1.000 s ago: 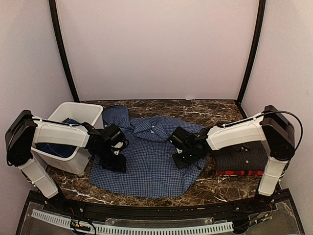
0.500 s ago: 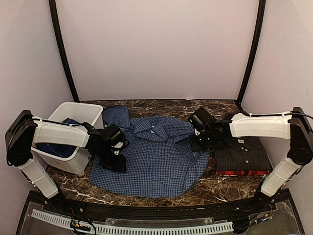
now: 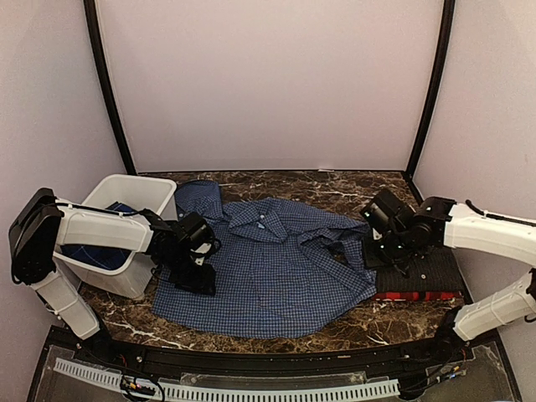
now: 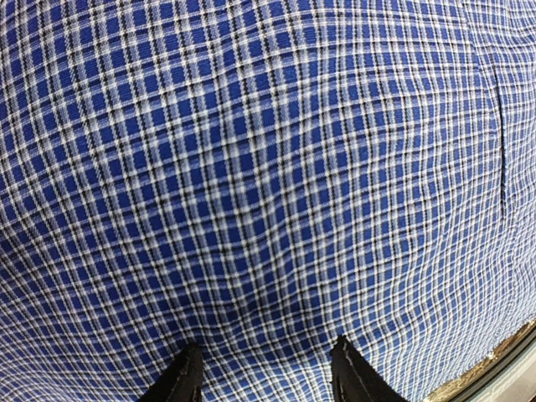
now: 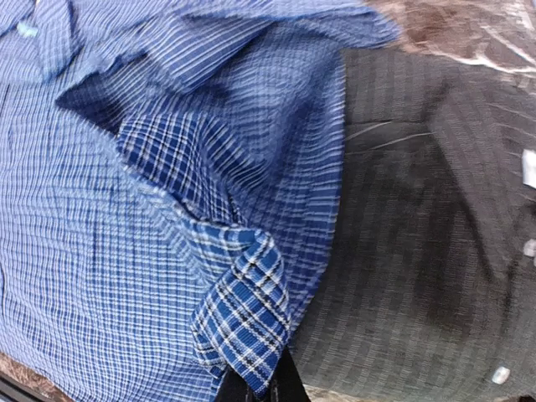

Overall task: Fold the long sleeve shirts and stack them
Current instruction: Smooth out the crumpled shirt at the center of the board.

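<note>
**Q:** Count for the entry?

**A:** You have three shirts on the table [image 3: 335,188]: one check shirt [image 3: 268,276], one black pinstriped shirt [image 3: 427,270] and one red plaid shirt [image 3: 414,295]. There is one white bin [image 3: 138,180], holding blue cloth [image 3: 88,251] I cannot identify.

**Q:** Edges and room?

**A:** The bin sits at the left edge and the folded pair at the right edge, black on top of plaid. The check shirt fills the middle, its hem near the table's near edge. Bare marble shows along the far side.

**Q:** Your claws?

**A:** The left claw [image 4: 264,381] stands with its fingers apart over the check shirt's left side, gripping nothing. The right claw [image 5: 261,383] is closed on that shirt's cuff [image 5: 243,322], above the black shirt's left edge.

**Q:** How does the check shirt look?

**A:** Blue-and-white small check, spread front-up and rumpled, with the collar at the far side.
</note>
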### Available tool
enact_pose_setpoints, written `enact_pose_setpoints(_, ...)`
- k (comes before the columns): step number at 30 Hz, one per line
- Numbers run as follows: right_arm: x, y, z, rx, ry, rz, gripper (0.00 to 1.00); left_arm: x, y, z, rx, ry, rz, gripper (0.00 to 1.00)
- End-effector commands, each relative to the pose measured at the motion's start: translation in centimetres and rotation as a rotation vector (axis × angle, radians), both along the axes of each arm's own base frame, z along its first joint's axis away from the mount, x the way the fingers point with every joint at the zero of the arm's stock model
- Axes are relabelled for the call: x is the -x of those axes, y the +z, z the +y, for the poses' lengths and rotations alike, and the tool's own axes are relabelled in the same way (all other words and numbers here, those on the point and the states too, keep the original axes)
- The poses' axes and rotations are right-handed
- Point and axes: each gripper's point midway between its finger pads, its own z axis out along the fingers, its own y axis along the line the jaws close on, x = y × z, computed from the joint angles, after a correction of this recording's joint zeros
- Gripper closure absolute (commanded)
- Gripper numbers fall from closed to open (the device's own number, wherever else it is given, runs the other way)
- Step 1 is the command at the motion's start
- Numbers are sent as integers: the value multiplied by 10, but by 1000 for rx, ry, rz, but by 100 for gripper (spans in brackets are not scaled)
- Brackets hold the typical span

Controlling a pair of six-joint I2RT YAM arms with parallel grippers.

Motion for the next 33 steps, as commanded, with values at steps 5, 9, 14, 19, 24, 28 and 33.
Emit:
enact_pose_setpoints(5,-63,74,-51,76,-209,-216,100,15,-10,23,-97,-10,64,49)
enact_pose_setpoints(9,-119,113,-73,81,-289,-340,100,14,-9,23,-95,-9,57,49)
enact_pose_setpoints(14,-194,165,-111,76,-391,-496,100,14,-9,21,-89,-18,56,49)
enact_pose_setpoints(19,-258,207,-143,143,-441,-632,100,13,-8,22,-90,-28,50,49)
enact_pose_setpoints(24,-312,235,-163,163,-475,-737,100,12,-6,21,-83,-28,42,49)
enact_pose_setpoints(28,-345,244,-173,192,-492,-791,100,11,-7,18,-72,-25,42,49)
enact_pose_setpoints(33,-369,233,-192,227,-520,-814,100,9,-5,14,-61,-24,43,49)
